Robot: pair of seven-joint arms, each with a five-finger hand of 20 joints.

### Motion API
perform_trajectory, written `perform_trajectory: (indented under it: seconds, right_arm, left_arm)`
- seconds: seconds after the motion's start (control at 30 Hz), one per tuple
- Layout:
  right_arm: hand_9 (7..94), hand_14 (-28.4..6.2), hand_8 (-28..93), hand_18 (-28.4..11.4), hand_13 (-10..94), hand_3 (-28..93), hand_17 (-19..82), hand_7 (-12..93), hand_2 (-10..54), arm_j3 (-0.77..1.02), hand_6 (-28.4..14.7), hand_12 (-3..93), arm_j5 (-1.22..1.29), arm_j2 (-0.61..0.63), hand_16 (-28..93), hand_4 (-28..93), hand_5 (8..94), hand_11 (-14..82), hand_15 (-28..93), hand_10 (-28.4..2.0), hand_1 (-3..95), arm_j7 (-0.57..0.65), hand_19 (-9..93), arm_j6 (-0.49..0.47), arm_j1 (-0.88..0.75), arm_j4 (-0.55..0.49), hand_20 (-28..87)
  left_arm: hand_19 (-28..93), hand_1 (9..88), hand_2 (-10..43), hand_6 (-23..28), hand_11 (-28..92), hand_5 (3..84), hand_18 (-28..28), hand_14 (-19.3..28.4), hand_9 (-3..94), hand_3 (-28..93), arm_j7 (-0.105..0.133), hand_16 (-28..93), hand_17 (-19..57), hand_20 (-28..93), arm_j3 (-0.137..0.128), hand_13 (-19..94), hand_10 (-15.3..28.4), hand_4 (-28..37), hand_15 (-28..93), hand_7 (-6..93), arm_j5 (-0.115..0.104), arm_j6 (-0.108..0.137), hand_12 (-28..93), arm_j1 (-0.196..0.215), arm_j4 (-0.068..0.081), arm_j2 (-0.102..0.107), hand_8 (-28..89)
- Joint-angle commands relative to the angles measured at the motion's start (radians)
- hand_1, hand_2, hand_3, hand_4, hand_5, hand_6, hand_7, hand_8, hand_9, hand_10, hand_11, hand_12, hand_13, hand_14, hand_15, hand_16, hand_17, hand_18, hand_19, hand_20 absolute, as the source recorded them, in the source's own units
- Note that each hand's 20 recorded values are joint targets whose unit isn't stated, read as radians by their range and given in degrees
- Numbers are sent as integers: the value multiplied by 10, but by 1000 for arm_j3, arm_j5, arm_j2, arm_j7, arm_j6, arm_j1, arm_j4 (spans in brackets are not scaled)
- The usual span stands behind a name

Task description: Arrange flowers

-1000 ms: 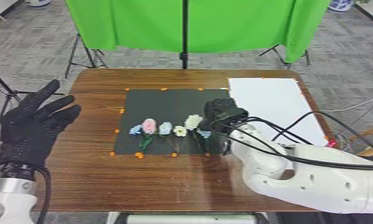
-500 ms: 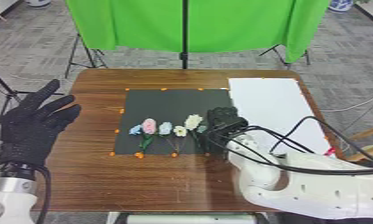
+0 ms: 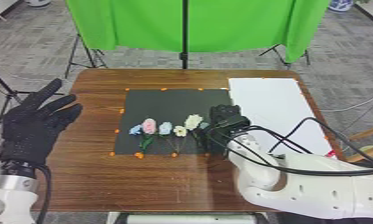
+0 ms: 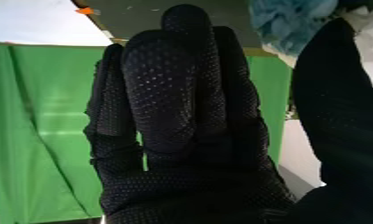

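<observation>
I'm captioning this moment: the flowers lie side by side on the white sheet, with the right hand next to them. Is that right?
Wrong sheet: the head view shows the flowers on the black sheet. They do lie side by side, with the right hand next to them.

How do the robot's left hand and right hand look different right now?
The left hand is raised at the left side of the table, away from the flowers, while the right hand is at the dark mat's right edge, beside them. The left hand's fingers are spread apart; the right hand's are curled and close together. Both hands wear black fabric gloves.
</observation>
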Motion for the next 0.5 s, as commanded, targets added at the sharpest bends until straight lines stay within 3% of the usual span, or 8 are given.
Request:
perform_trajectory:
  seconds: [0.03,0.3,0.4,0.5]
  right_arm:
    - [778,-79,-126,-228,773,738,338,206,-95,53,-29,167,56,13,161,-282,697,294,657,-137,351,-28,875,10,-26,-27,96]
    - [773,-81,-127,-229,769,744,338,201,-95,131,-31,167,117,45,162,-280,691,292,658,-139,348,-48,877,35,-59,-48,88]
    - [772,-87,-127,-227,764,748,339,198,-95,267,-31,166,173,83,160,-272,684,288,652,-143,328,-98,873,43,-136,-69,81]
    - [745,-99,-126,-236,736,748,317,188,-73,458,-32,159,344,119,146,-259,660,267,618,-150,304,-179,807,56,-245,-94,47]
  left_arm:
    - [592,222,74,78,321,324,256,284,330,774,-8,-125,-71,244,3,252,211,-269,614,165,4,-5,110,14,6,-5,-107]
    - [592,222,74,78,322,325,256,284,329,774,41,-126,-71,245,-1,250,212,-269,615,164,-9,17,108,61,-6,-11,-107]
    - [592,222,74,78,322,324,256,284,328,774,56,-126,-71,245,-10,250,210,-268,615,163,-9,24,108,86,-9,-17,-107]
    - [592,222,75,77,321,323,256,284,325,773,76,-126,-71,245,-25,249,209,-268,615,162,-17,23,106,118,-10,-27,-107]
